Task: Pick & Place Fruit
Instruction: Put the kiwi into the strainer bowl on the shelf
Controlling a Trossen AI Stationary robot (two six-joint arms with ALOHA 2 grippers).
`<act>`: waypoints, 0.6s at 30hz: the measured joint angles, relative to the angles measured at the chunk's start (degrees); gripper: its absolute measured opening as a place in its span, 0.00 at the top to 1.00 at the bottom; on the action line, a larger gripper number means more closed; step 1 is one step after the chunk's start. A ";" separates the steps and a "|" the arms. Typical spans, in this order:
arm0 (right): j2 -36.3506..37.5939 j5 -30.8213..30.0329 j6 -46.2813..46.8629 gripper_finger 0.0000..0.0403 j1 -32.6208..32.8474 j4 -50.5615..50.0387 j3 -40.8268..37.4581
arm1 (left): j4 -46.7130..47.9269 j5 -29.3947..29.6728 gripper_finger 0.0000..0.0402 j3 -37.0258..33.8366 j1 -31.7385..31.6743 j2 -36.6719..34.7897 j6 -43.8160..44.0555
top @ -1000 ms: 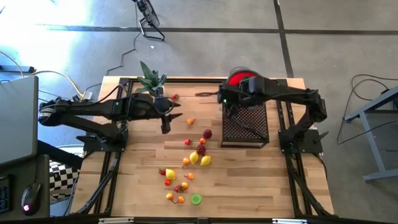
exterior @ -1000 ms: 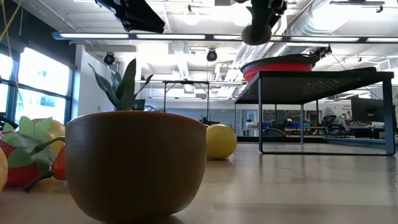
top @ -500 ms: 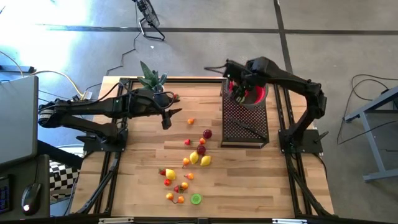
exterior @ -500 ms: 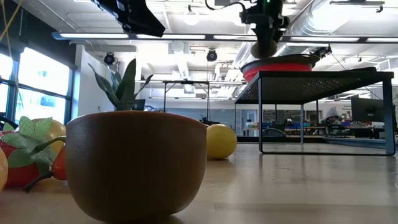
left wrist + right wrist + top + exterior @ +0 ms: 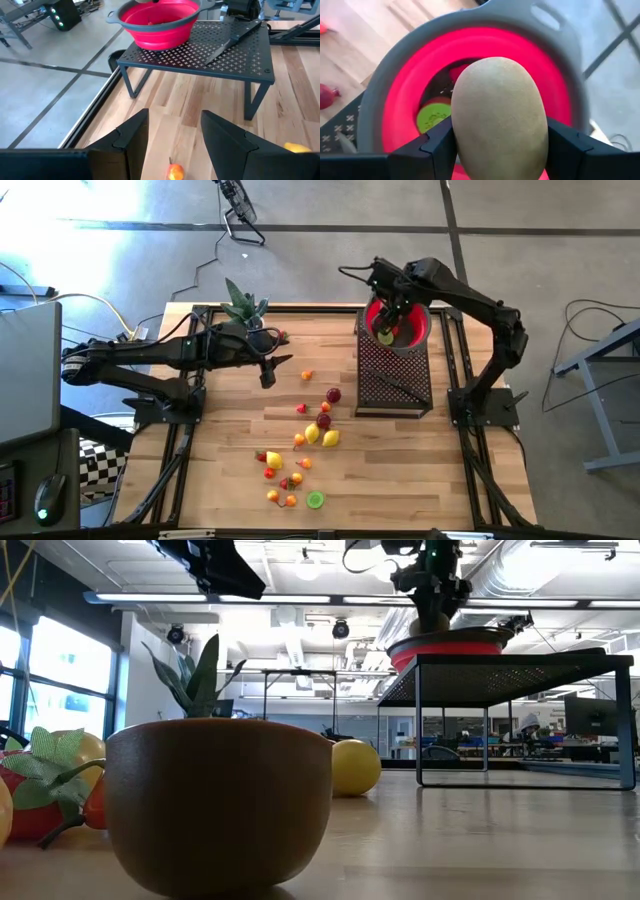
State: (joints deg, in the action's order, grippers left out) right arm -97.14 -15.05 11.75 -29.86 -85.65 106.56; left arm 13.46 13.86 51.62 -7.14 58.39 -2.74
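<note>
Right wrist view looks straight down into the red bowl, where the right pincer grips a tan, fuzzy oval fruit, a kiwi, between its two dark fingers, directly over the bowl's mouth; a green kiwi slice and a red piece lie inside the bowl. High view places that bowl at the far end of the black perforated rack on the counter, with the right pincer above it, and the rest of the fruit scattered across the bare wood near the middle and front. This view shows the left pincer hovering near the potted plant. Left wrist view shows its fingers parted and holding nothing, with a small orange fruit on the wood between them, and a knife lying on the rack beside the bowl. Low view is filled by a brown-skinned half kiwi up close.
</note>
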 joint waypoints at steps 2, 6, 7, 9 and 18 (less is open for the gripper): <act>0.00 1.07 0.00 0.45 -0.25 1.01 -1.65 | 0.02 0.01 0.56 0.00 0.00 0.00 0.00; -0.09 0.66 -0.04 0.45 -0.25 2.21 -5.87 | 0.02 0.01 0.56 0.00 0.00 0.00 0.00; -0.08 0.62 -0.16 0.45 -0.22 2.80 -7.00 | 0.02 0.01 0.56 0.00 0.00 0.00 0.00; -0.07 0.69 -0.49 0.44 -0.20 3.24 -8.93 | 0.02 0.01 0.56 0.00 0.00 0.00 0.00; -0.09 0.50 -0.95 0.41 -0.29 3.49 -10.67 | 0.02 0.03 0.56 0.00 0.00 0.00 0.00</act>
State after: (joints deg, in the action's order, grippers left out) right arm -97.23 -14.55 10.80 -30.15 -82.16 95.90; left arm 13.47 13.89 51.62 -7.14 58.39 -2.74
